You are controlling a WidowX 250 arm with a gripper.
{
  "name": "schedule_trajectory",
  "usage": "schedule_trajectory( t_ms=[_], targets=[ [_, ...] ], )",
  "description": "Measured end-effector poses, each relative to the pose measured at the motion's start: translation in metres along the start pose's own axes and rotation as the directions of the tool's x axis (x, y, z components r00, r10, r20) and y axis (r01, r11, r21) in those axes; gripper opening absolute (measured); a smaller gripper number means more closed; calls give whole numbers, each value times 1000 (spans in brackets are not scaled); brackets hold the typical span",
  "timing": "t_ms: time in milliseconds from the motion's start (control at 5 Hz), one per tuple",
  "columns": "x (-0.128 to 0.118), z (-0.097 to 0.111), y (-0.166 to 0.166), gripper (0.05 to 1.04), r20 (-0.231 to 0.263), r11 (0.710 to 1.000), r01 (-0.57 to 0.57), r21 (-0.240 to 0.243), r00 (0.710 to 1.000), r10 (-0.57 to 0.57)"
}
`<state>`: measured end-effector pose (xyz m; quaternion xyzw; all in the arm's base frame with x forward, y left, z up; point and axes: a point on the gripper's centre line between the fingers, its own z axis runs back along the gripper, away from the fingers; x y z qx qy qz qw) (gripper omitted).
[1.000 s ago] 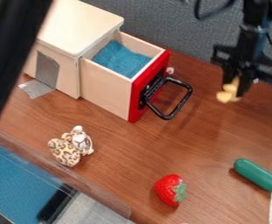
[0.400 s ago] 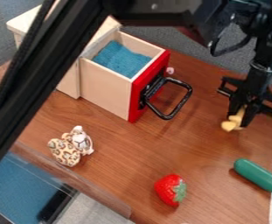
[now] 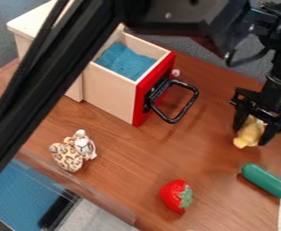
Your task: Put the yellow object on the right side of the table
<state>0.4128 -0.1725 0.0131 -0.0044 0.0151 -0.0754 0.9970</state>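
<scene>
The fingers of our end effector (image 3: pixel 251 136) stand apart, either side of the yellow object (image 3: pixel 249 133), low at the right of the counter (image 3: pixel 212 149). Once it sits steady, we should lift straight up, untwisting (the green capsule (image 3: pixel 266 181) is near), so neither finger drags it.

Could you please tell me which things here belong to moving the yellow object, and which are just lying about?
Part of the job:
- yellow object
- gripper
- table

Just lying about:
- strawberry
- green object
- spotted toy
- wooden drawer unit
- blue material in its drawer
</scene>
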Motion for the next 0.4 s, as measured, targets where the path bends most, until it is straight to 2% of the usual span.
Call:
schedule_trajectory(
  t_ms=[200, 400],
  targets=[
    [-3, 36, -4, 1004, 37, 1000, -20, 10, 999, 20],
    [-11, 64, -3, 1000, 80, 999, -40, -4, 996, 40]
  ],
)
